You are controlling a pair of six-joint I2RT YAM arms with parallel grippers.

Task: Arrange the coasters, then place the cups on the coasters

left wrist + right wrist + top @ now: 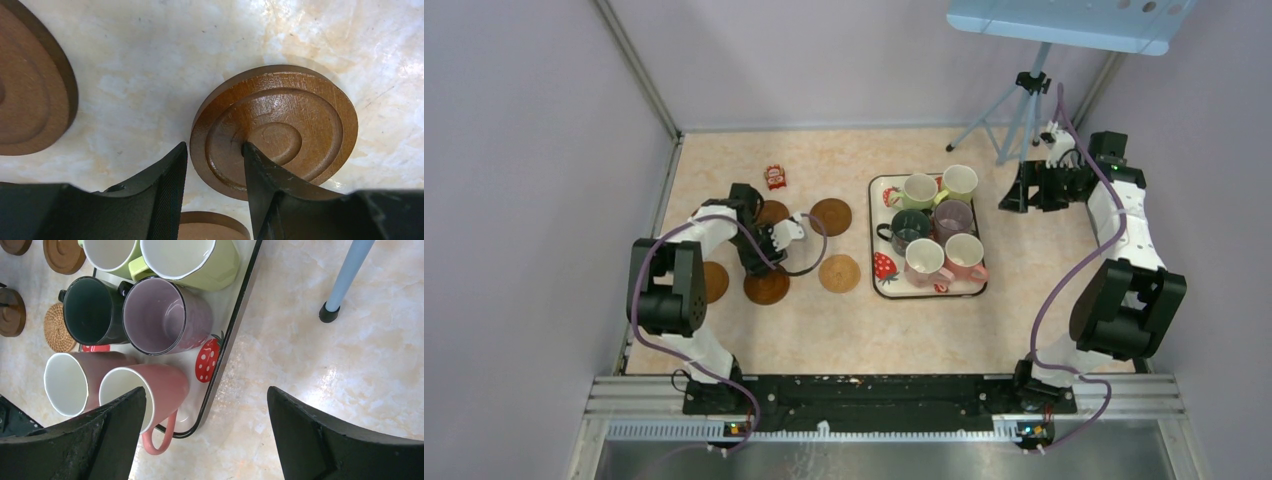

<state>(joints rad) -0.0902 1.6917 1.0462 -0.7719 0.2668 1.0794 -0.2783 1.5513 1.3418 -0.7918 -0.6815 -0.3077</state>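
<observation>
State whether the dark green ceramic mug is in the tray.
In: the dark green ceramic mug stands inside the white strawberry-print tray.

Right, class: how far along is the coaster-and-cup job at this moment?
Partly done: coasters lie spread left of the tray. In hand: the left gripper straddles one coaster's rim. Left: all six cups sit in the tray; the right gripper hovers open.

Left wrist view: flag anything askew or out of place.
The dark coaster under the left pincer lies flat on the table: one finger sits on its top face, the other outside the rim. Nothing stands out.
</observation>
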